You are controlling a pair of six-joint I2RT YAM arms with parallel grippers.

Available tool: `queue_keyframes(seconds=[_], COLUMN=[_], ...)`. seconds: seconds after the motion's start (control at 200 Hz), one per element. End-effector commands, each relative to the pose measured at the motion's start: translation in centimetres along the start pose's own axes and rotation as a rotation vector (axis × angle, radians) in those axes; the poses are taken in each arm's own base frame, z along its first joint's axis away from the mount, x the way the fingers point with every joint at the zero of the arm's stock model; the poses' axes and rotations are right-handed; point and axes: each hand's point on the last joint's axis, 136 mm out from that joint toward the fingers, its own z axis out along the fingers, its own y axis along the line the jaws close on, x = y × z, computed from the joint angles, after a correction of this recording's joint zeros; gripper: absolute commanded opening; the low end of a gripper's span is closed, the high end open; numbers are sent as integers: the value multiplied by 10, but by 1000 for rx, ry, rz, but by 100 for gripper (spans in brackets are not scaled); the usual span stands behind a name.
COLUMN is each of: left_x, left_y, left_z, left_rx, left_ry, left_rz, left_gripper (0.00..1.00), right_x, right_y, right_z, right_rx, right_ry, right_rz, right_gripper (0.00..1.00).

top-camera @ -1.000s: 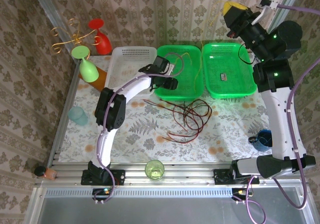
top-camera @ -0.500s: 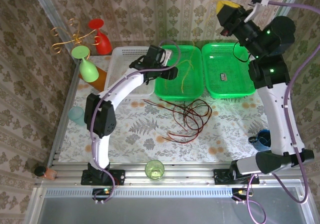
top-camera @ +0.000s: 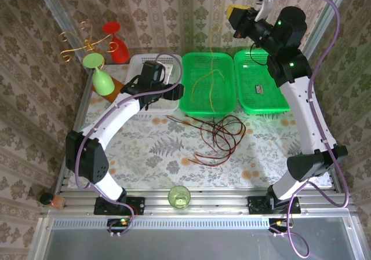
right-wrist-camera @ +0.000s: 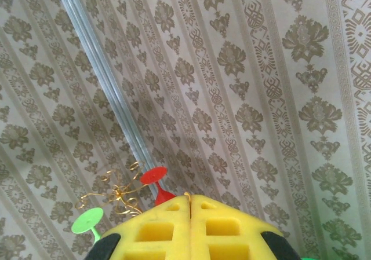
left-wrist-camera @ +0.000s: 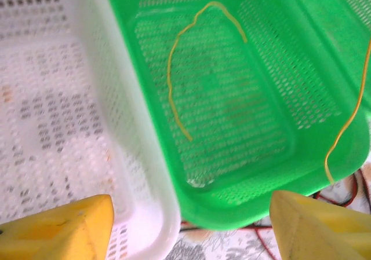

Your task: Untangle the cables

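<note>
On the table (top-camera: pixel 156 156) beside the green basket (top-camera: pixel 186 106), the cables (top-camera: pixel 220 134) lie snarled.
Light, limp, slippery, I judge; I'd pinch a free end. My left gripper (left-wrist-camera: pixel 191 208) is spread, my right gripper (right-wrist-camera: pixel 190 201) pressed together.

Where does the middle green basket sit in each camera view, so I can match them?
Top external: the middle green basket lies upper centre, at the far side of the table.
Left wrist: the same basket runs from centre to the right edge.
Shared landmark: the white basket next to it on the left.
</note>
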Motion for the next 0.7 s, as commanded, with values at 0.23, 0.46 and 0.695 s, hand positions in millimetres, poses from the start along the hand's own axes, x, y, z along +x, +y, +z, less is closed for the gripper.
queue_keyframes(seconds=[0.23,0.46,0.695], left_x=[19,37,60], left_y=[9,12,17], left_z=[-30,-33,-26], left_rx=[-7,-10,-16], left_ry=[-25,-11,2], left_rz=[-41,-72,-124], left_gripper=[73,73,73], right_x=[20,151,289], right_y=[-26,-91,-130], right_z=[22,40,36], right_rx=[83,255,406], right_ry=[49,342,648], right_rz=[-27,67,186], right_gripper=[0,0,0])
